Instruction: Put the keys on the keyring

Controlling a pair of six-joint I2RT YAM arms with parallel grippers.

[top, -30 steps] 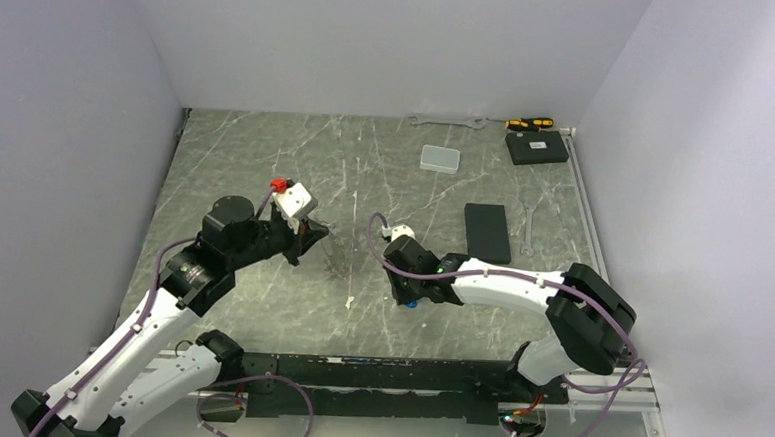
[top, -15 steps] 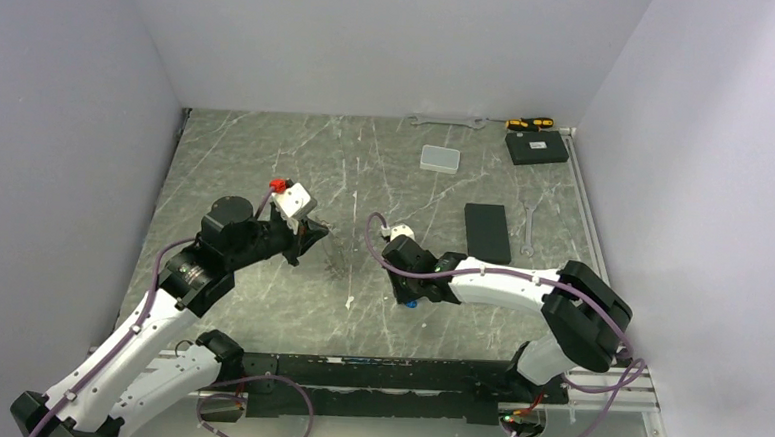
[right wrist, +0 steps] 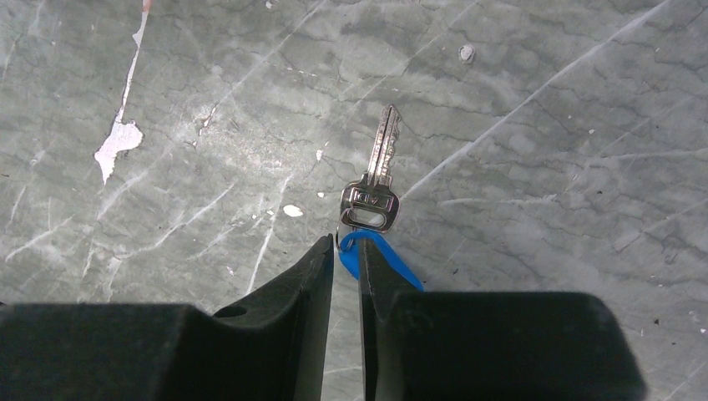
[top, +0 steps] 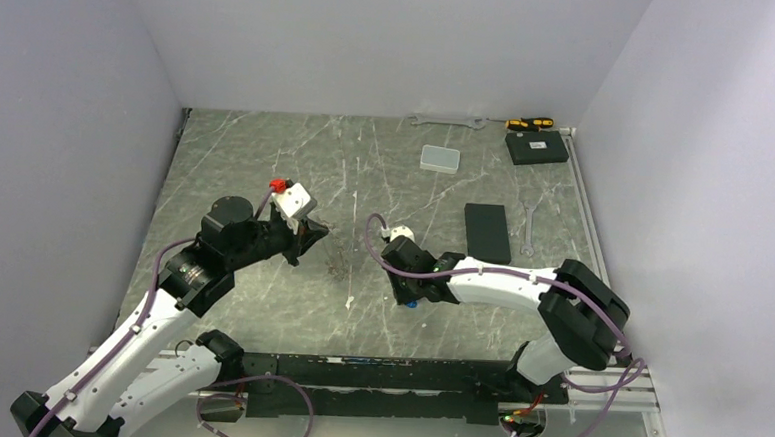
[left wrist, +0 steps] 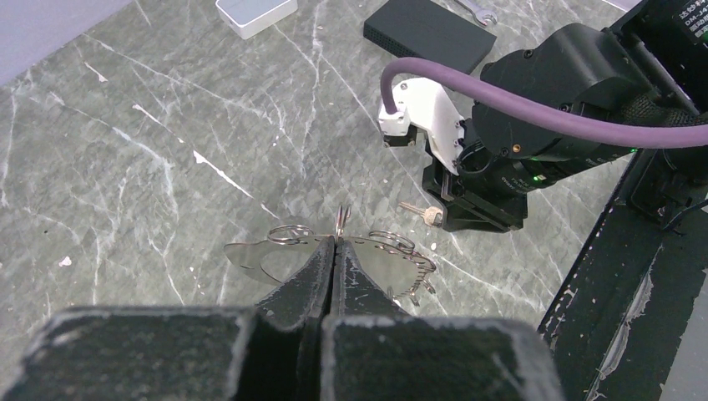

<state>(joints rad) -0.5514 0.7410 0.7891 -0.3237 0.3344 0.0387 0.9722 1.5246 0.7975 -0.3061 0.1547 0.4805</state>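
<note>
1. Pinching the keyring (left wrist: 250, 255), the left gripper (left wrist: 335, 242) has its jaws pressed fully together. The loop's flat shiny band, small rings and beaded chain spread out to both sides of the tips, above the middle of the bench (top: 267, 152).
2. The right gripper (right wrist: 346, 244) is low over the bench with its jaws drawn to a narrow slit around the upper corner of the blue key (right wrist: 386, 266) tag.
3. The silvery key (right wrist: 377, 177) is just beyond those tips, its head touching the blue tag and its blade pointing away.
4. In the left wrist view, the right gripper's black housing and its purple cable (left wrist: 534, 109) stand just beyond the keyring. They hide all of the keys but one pale key beside the fingers.
5. Well apart from both grippers, toward the back, are:
   - a clear box (top: 439, 158)
   - a black slab (top: 488, 233) with a small wrench (top: 527, 229) beside it
   - a long wrench (top: 449, 121)
   - a yellow-and-black screwdriver (top: 529, 123)
   - a black case (top: 536, 147)
6. Since a second ago the right arm's elbow has edged slightly left. Both grippers, the keyring and the keys are where they were.
</note>
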